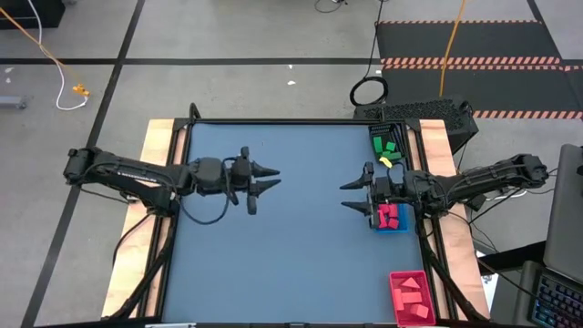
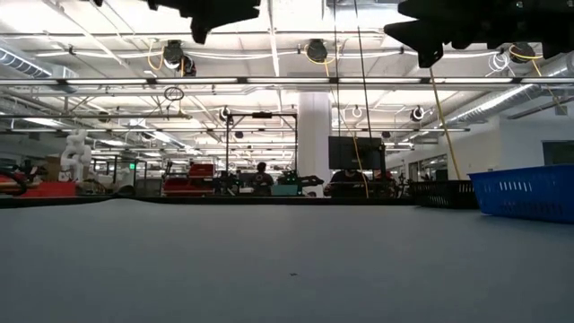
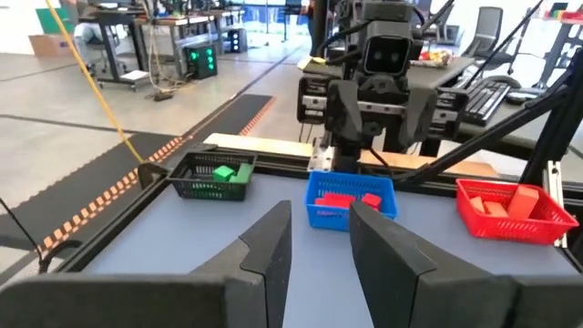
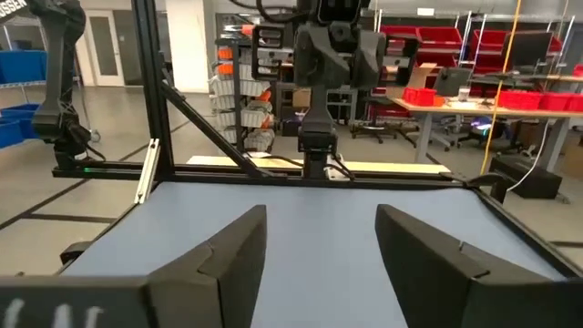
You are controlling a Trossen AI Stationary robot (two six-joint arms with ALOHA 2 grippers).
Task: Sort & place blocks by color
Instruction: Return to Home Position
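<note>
Both grippers hover over the bare middle of the blue-grey table, pointing at each other. My left gripper (image 1: 271, 179) is left of centre, open, with nothing between its fingers (image 3: 319, 211). My right gripper (image 1: 347, 194) is right of centre, open and empty too (image 4: 321, 214). The blocks lie in three trays along the right edge. Green blocks (image 1: 386, 146) are in the black tray (image 3: 187, 187), red blocks (image 3: 349, 199) in the blue tray (image 1: 404, 225), and salmon-pink blocks (image 3: 512, 201) in the red tray (image 1: 397, 281).
The trays stand in a row along the right edge, the black one far, the blue one under my right arm, the red one (image 3: 474, 211) near. The table's dark frame (image 1: 273, 121) runs round the mat. A keyboard (image 1: 560, 296) lies off the table at the right.
</note>
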